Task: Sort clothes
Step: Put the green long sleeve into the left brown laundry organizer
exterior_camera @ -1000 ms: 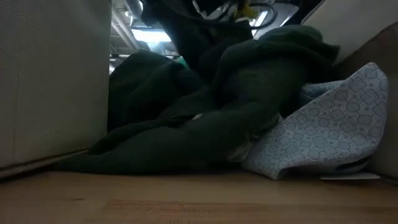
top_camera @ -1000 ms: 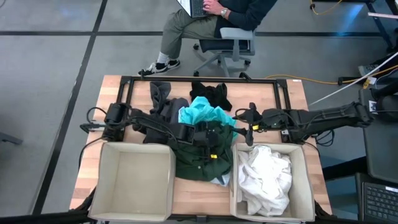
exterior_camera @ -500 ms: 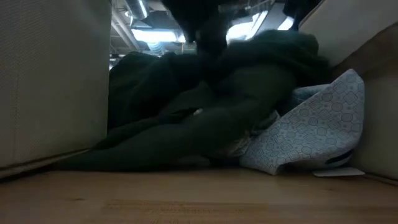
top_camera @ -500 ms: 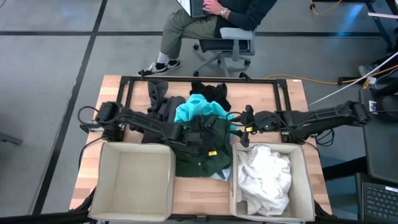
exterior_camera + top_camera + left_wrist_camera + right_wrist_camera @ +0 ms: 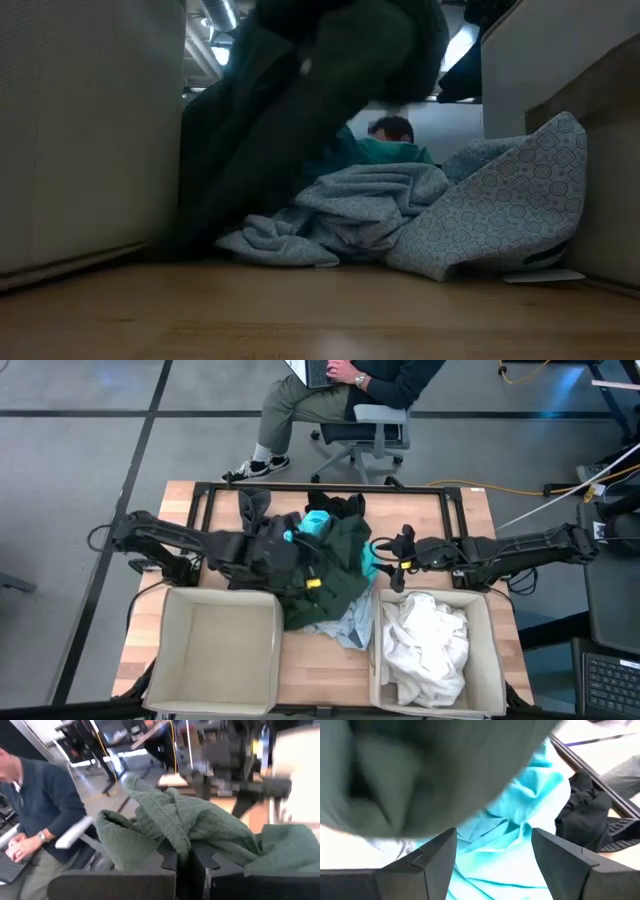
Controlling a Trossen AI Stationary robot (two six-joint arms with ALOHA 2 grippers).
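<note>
The pale light-blue garment (image 5: 340,628) lies crumpled on the wooden surface (image 5: 320,680), nearest the front edge, in the gap between the empty left bin (image 5: 215,650) and the right bin (image 5: 432,652), which holds the white garments (image 5: 428,645). Just behind the light-blue piece, the dark green garment (image 5: 335,565) hangs lifted off the surface, pinched in the clenched fingers (image 5: 192,865) of the left gripper (image 5: 305,578); its lower folds drape down toward the light-blue cloth. Beside the green garment, on the right bin's side, the right gripper (image 5: 385,557) hovers with its fingers (image 5: 435,855) spread apart, grasping nothing, over the bright turquoise garment (image 5: 520,825). Behind the green garment lie the dark grey garment (image 5: 258,520) and the black garment (image 5: 340,507). Beyond the surface, a person (image 5: 335,395) sits on an office chair (image 5: 365,435).
</note>
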